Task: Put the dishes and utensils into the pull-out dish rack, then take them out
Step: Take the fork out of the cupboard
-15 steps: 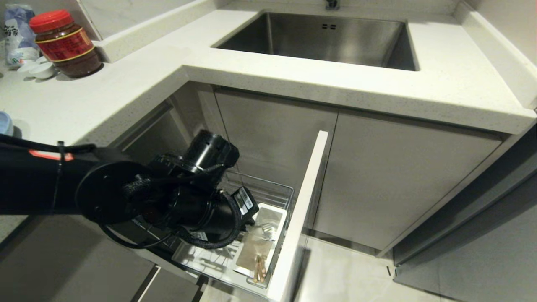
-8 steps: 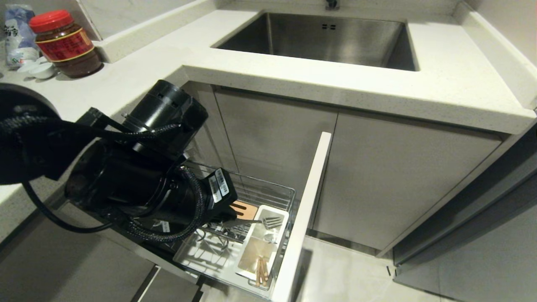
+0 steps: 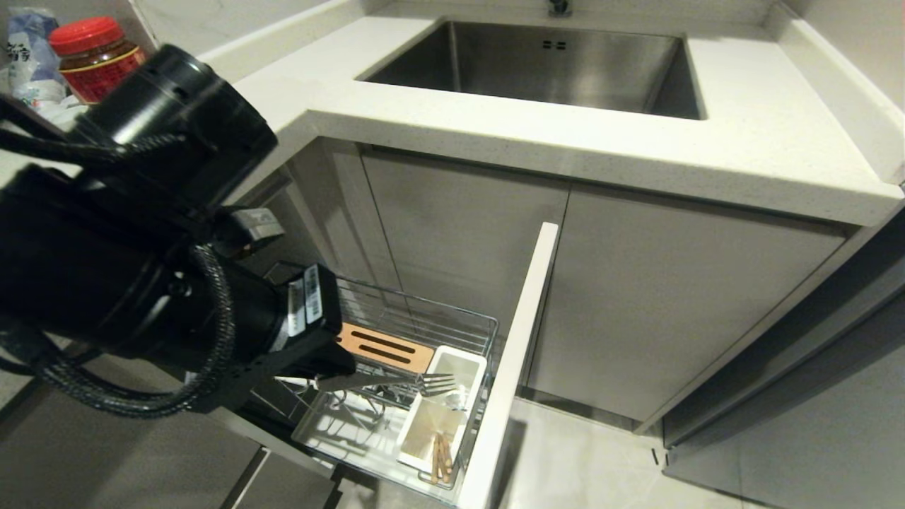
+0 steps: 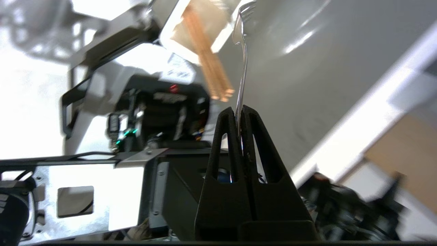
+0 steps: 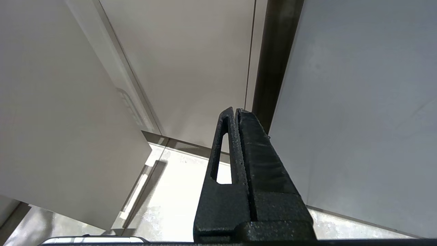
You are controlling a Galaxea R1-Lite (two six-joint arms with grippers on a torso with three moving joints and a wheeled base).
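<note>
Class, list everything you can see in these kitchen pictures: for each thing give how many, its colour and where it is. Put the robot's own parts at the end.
Fork: one, silver, held tines down above the rack.
Chopsticks: about four, light wood, standing in the utensil bin.
Utensil bin: one, white, at the rack's end next to the front panel.
Dish rack: one, chrome wire, pulled out below the counter.
Wooden strip: one, slotted, light wood, inside the rack.
Front panel: one, white, on the rack.
Sink: one, steel, set in the counter.
Counter: one, white speckled.
Jar: one, red lid, back left on the counter.
Left gripper: black, shut on the fork's handle.
Right gripper: black, shut, by the cabinet doors.
</note>
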